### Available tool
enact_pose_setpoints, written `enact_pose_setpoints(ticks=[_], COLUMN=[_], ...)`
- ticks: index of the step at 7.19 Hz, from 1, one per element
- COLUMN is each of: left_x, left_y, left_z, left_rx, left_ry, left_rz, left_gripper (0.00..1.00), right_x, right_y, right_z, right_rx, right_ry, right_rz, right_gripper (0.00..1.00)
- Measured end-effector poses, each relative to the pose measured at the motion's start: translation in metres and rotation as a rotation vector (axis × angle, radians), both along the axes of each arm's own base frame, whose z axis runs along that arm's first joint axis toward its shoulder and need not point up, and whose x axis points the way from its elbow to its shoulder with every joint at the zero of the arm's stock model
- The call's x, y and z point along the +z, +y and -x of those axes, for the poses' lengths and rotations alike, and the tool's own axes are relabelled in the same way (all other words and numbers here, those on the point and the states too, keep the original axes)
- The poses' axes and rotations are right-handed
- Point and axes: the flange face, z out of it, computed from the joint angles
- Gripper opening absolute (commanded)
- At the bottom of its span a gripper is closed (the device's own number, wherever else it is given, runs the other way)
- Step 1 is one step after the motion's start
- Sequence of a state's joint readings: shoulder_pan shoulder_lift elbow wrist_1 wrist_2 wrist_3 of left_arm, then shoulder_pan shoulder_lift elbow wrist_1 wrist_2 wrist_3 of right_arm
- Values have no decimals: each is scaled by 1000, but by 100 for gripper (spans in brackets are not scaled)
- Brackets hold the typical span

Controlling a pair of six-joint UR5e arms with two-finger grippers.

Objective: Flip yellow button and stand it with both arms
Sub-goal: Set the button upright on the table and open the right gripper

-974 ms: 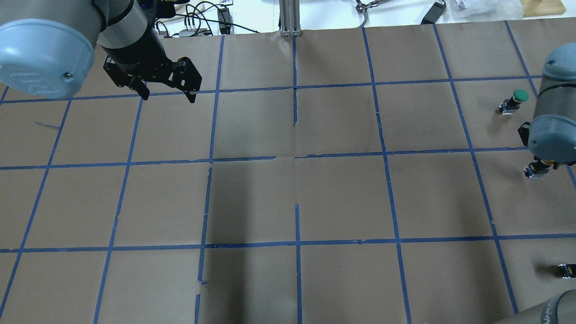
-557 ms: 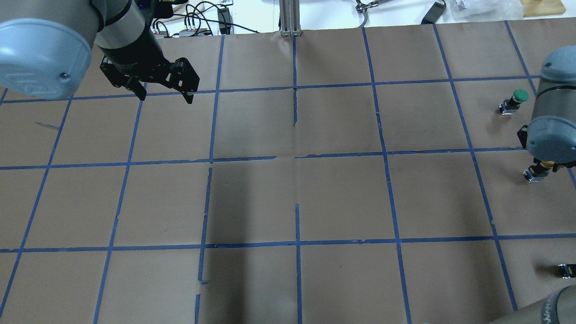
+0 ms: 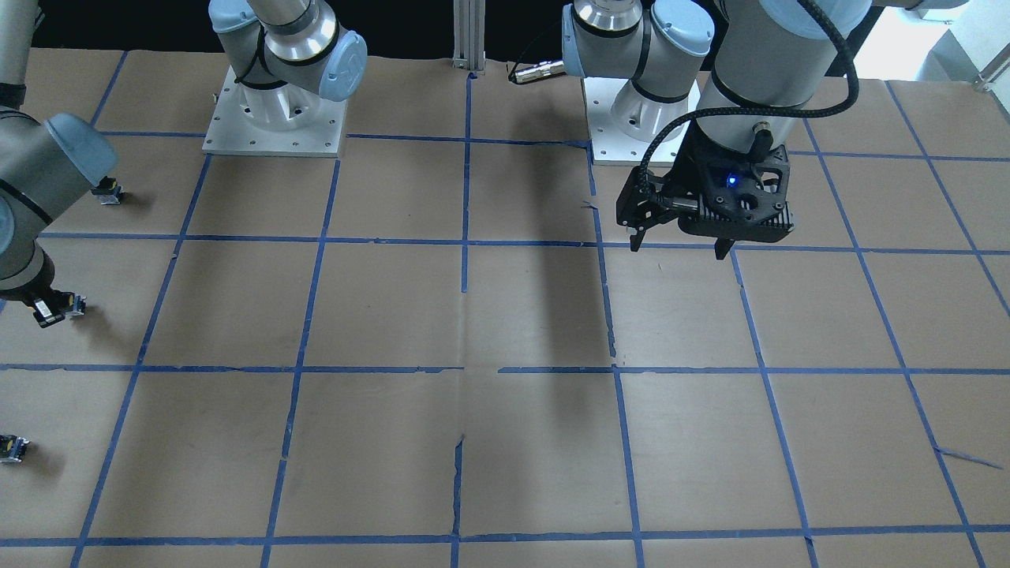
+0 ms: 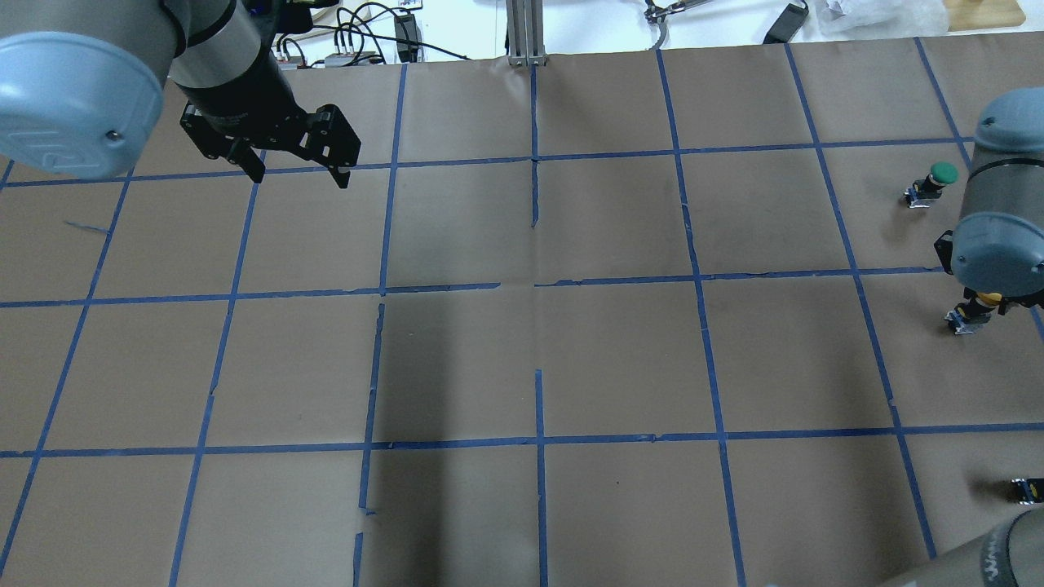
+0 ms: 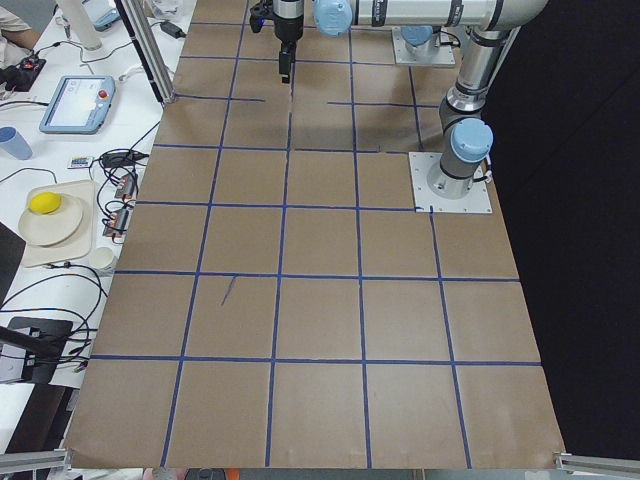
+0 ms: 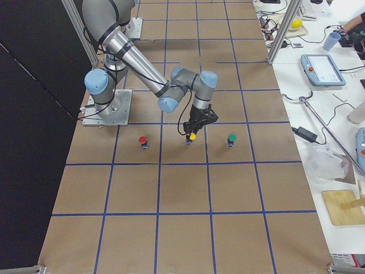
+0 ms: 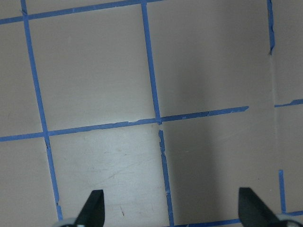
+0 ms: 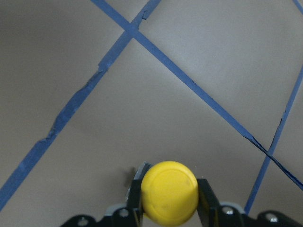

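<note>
The yellow button (image 8: 169, 191) stands cap up between my right gripper's (image 8: 169, 208) fingers, at or just above the brown paper. The gripper is shut on it. In the overhead view the button (image 4: 971, 311) peeks out from under the right wrist at the right edge. It also shows in the right exterior view (image 6: 191, 137) under the right gripper (image 6: 195, 127), and at the left edge of the front view (image 3: 59, 308). My left gripper (image 4: 301, 178) is open and empty, hovering far off over the far left squares. It also shows in the front view (image 3: 677, 249) and the left wrist view (image 7: 173, 210).
A green-capped button (image 4: 936, 181) stands beyond the yellow one, and a red-capped button (image 6: 142, 141) stands nearer the robot's base. Blue tape lines grid the brown paper (image 4: 538, 359). Cables and gear lie past the far edge (image 4: 367, 33).
My left gripper has barely moved in the overhead view, still open. The right wrist has shifted a little, and the yellow button's base has edged down and left.
</note>
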State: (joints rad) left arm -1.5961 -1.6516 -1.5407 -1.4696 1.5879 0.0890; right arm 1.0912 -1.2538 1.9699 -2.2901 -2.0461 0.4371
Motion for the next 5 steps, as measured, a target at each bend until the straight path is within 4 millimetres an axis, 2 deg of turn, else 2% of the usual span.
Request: enact_pose_setpoints(ticks=[2, 4, 5], left_x=[1, 2, 3], left_y=[0, 1, 2], left_z=[0, 0, 0], left_rx=[0, 0, 1], left_ry=[1, 1, 1], left_rz=[1, 4, 6], left_gripper=[100, 100, 100], right_x=[0, 7, 20], right_y=[1, 2, 0], right_z=[0, 0, 0], right_rx=[-1, 8, 34], right_ry=[0, 1, 3], right_rz=[-6, -7, 6], right_gripper=[100, 100, 100])
